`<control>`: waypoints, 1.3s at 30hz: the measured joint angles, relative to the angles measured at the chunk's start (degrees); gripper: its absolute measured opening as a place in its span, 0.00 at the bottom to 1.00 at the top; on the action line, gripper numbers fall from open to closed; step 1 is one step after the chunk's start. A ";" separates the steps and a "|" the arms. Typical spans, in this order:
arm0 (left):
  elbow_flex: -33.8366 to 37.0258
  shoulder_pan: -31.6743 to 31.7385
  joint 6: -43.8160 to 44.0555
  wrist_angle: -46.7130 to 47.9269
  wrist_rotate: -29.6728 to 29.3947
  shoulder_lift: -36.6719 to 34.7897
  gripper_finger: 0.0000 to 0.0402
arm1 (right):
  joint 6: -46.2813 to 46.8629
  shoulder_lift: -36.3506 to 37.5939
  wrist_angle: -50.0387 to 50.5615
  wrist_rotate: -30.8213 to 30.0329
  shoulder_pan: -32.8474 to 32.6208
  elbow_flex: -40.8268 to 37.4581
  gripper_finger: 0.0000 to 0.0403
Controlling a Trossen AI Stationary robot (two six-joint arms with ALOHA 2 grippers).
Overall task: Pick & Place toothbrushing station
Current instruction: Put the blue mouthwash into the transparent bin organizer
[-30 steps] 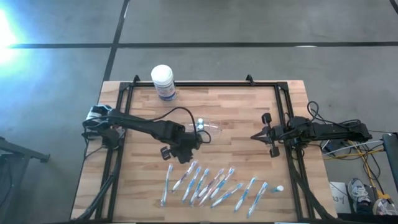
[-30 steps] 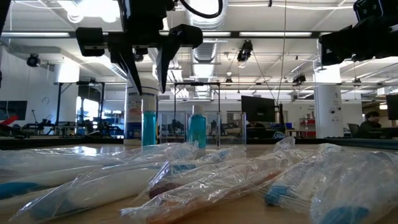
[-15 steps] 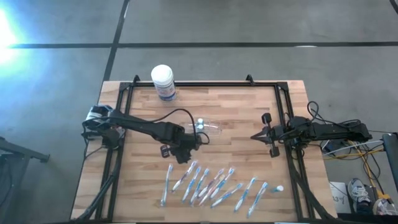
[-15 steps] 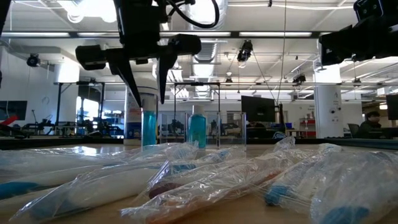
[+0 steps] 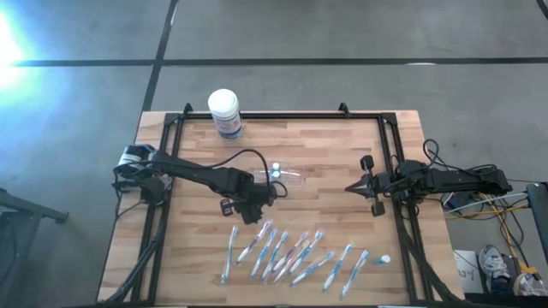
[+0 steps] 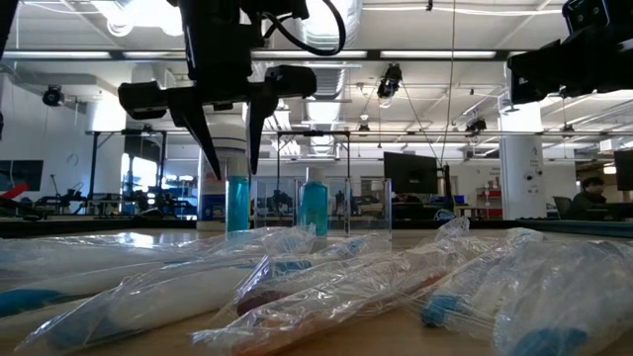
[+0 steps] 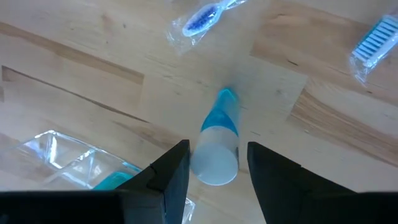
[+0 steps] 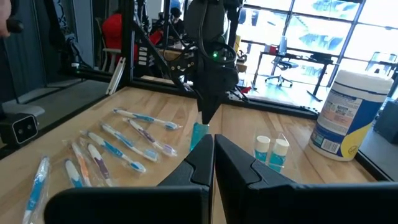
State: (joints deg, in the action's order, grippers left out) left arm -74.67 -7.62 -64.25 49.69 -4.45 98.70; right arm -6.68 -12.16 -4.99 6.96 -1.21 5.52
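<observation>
Left arm reaches from the table's (image 5: 342,145) left edge toward the middle. The left gripper (image 5: 276,190) points down, jaws open, fingers apart in the low view and not touching anything. In the left wrist view a small upright bottle (image 7: 217,144) with a white cap and blue body stands directly below the gap between the fingers (image 7: 169,176). Just beside it, toward the back edge, sits the toothbrushing station (image 5: 289,175), a clear plastic holder on the wood near the table's centre; a corner of it shows in the left wrist view, with a blue item inside. In the low view two blue bottles stand behind the hanging gripper, and the clear holder wall shows around them; which one stands inside the holder I cannot tell. White tub with blue label (image 5: 225,112) stands at the back edge, left of centre. A row of bagged toothbrushes (image 5: 291,254) lies along the front edge, from left of centre to right of centre, well apart from the holder. One small white cap or bottle (image 5: 385,258) lies at the right end of that row. Right arm waits at the right edge, the right gripper (image 5: 352,186) pointing inward above the table, its jaws closed together, holding nothing.
</observation>
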 joint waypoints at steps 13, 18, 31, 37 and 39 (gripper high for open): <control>0.00 -0.04 1.75 0.00 0.57 0.00 0.41 | -0.42 -0.07 0.04 0.00 0.00 -0.03 0.02; 0.00 -0.04 1.71 0.02 0.57 0.00 0.40 | -0.44 -0.07 0.04 0.00 0.00 -0.04 0.02; -0.02 -0.04 1.66 0.01 0.57 -0.04 0.26 | -0.44 -0.07 0.04 -0.02 0.00 -0.07 0.02; -0.02 -0.04 1.74 0.00 0.57 -0.04 0.26 | -0.44 -0.05 0.04 0.00 0.00 -0.07 0.02; -0.02 -0.04 2.19 -0.02 0.57 -0.04 0.25 | -0.42 -0.04 0.04 0.00 0.00 -0.07 0.02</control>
State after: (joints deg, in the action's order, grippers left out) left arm -74.70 -7.66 -62.06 49.68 -3.88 98.65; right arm -7.09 -12.21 -4.95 6.96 -1.21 5.45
